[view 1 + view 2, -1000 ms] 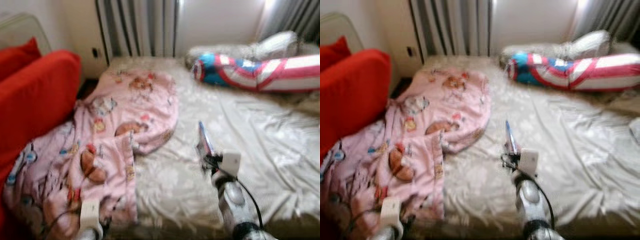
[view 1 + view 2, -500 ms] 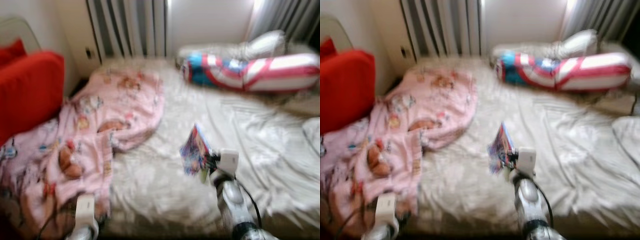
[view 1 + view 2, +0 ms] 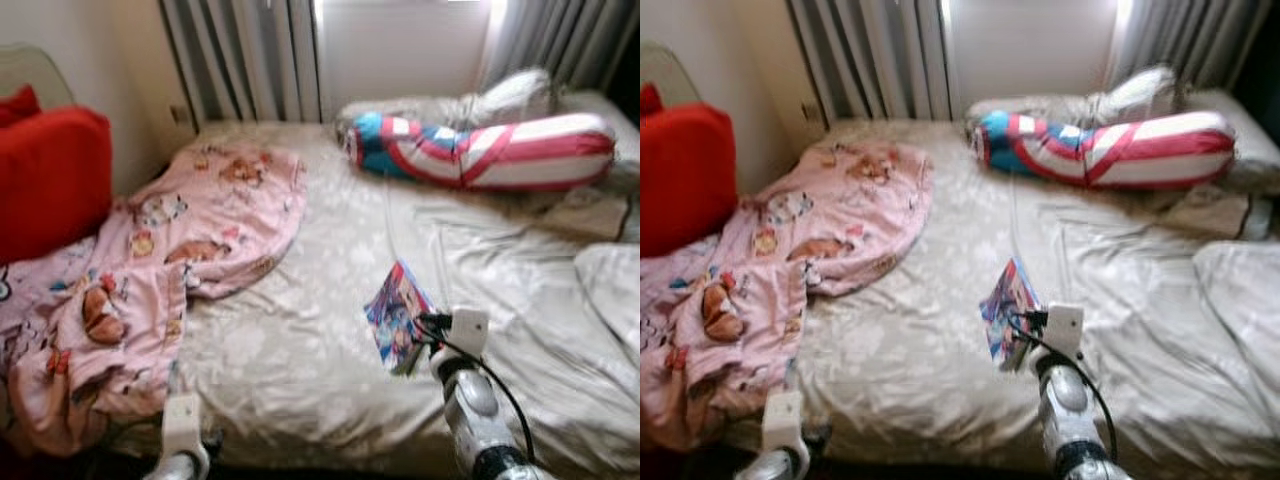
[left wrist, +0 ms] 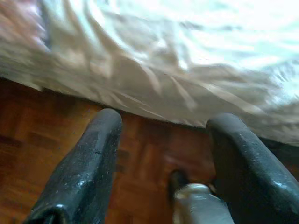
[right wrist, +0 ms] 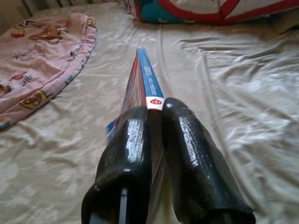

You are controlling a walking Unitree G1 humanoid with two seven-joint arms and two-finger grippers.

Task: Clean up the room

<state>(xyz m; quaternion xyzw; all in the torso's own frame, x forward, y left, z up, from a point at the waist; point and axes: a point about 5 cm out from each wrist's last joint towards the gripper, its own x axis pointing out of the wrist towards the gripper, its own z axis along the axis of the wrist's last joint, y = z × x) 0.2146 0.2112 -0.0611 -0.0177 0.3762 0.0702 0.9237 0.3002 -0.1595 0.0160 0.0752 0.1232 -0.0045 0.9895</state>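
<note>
My right jaws [image 5: 155, 109] are clenched on a thin colourful book [image 3: 396, 316], pinching it by its spine edge so that it stands on edge between my two black fingers [image 5: 126, 154]; the blue spine with its small red and white mark runs straight out beyond my fingertips, and the pages fan slightly to one side. The book hangs just above the cream bedsheet [image 3: 300, 330], near the middle of the bed, and I cannot tell whether its lower corner touches the sheet. Ahead of these jaws, well apart, a long bolster [image 3: 480, 150] in red, white and blue stripes lies across the head of the bed, with a pale pillow [image 3: 515, 92] behind it against the curtains [image 3: 250, 55]. Off to the left of the held book a pink blanket [image 3: 170, 260] printed with cartoon figures spreads over the bed's left part and spills over its edge, and beyond that a red cushion [image 3: 50, 180] stands against the wall. To the right of the jaws the sheet is rumpled into folds. My left jaws [image 4: 161, 154] hang low at the foot of the bed, released and holding nothing, the two fingers [image 4: 88, 163] set wide apart; between them I see the wooden floor [image 4: 37, 135], and just beyond the fingertips the draped edge of the sheet hangs over the side of the bed.
</note>
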